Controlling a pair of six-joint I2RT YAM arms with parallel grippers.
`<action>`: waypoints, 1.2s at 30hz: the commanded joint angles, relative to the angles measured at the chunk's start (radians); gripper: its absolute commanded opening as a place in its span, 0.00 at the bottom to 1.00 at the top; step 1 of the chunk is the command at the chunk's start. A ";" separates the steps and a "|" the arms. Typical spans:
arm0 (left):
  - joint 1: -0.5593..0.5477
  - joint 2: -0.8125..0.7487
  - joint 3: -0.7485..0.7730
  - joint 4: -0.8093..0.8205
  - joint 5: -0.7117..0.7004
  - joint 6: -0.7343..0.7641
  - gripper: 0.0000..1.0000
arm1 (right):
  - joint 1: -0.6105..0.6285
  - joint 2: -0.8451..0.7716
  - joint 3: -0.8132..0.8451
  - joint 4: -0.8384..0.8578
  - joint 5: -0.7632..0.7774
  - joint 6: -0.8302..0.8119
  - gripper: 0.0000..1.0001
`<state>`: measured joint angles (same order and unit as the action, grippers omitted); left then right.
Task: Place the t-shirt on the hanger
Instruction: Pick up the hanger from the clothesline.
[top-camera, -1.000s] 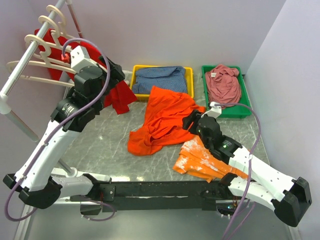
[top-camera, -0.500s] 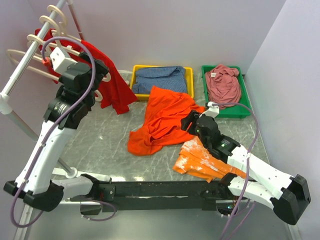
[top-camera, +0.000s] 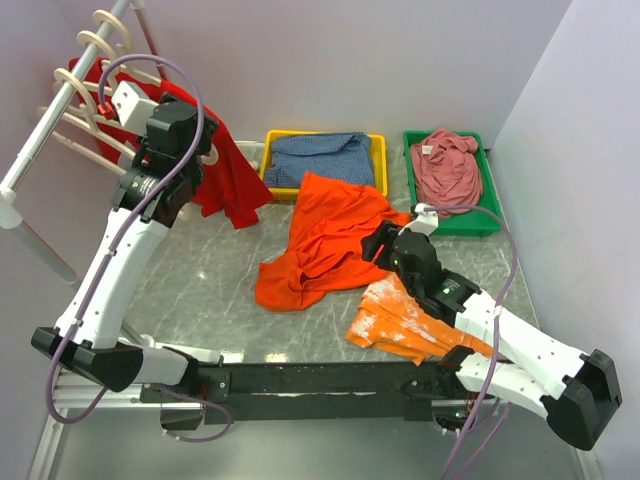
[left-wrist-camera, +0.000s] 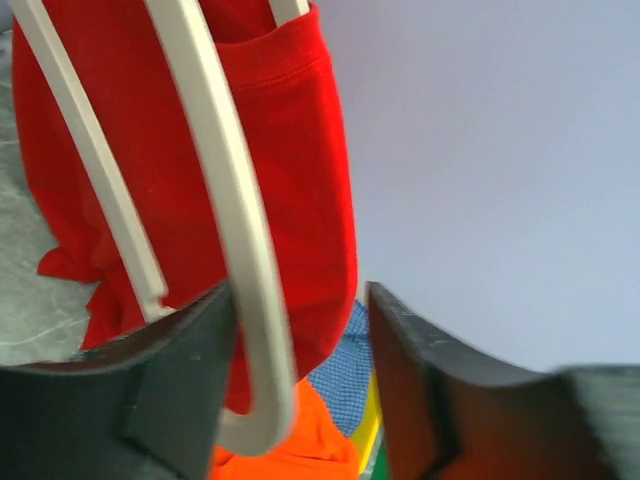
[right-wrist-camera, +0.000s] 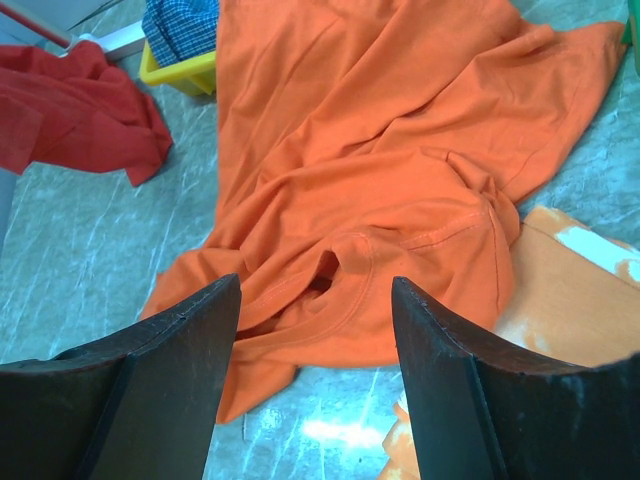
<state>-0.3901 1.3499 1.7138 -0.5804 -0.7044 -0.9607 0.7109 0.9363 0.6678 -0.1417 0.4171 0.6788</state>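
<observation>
The bright orange-red t-shirt (top-camera: 325, 238) lies crumpled on the table's middle; its collar (right-wrist-camera: 400, 250) faces up in the right wrist view. My right gripper (top-camera: 378, 243) is open and empty well above the t-shirt's right side. Several cream hangers (top-camera: 85, 100) hang on the rack at the far left. My left gripper (top-camera: 207, 140) is raised beside them. In the left wrist view it (left-wrist-camera: 300, 300) is open, with one hanger's curved shoulder (left-wrist-camera: 220, 180) between the fingers, close to the left finger.
A darker red t-shirt (top-camera: 228, 180) hangs from the rack rail (top-camera: 40, 140) behind the left gripper. A yellow bin (top-camera: 270, 150) holds blue checked cloth, and a green bin (top-camera: 490, 212) holds pink cloth at the back. A lighter-orange smudged cloth (top-camera: 400, 320) lies under the right arm.
My left arm has swung left toward the rack, and the hangers have shifted and tilted. The right arm has barely moved.
</observation>
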 joint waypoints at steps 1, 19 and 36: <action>0.003 -0.012 0.037 0.070 0.002 -0.012 0.49 | -0.001 -0.025 0.032 0.031 0.020 -0.021 0.70; -0.081 -0.049 0.063 0.093 -0.093 0.085 0.12 | 0.001 0.033 0.070 0.040 0.023 -0.041 0.70; -0.384 -0.164 -0.097 0.073 -0.302 -0.039 0.09 | 0.001 0.059 0.098 0.048 0.020 -0.070 0.71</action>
<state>-0.7147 1.2140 1.6459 -0.5270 -0.9165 -0.9649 0.7109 0.9958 0.7197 -0.1242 0.4213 0.6273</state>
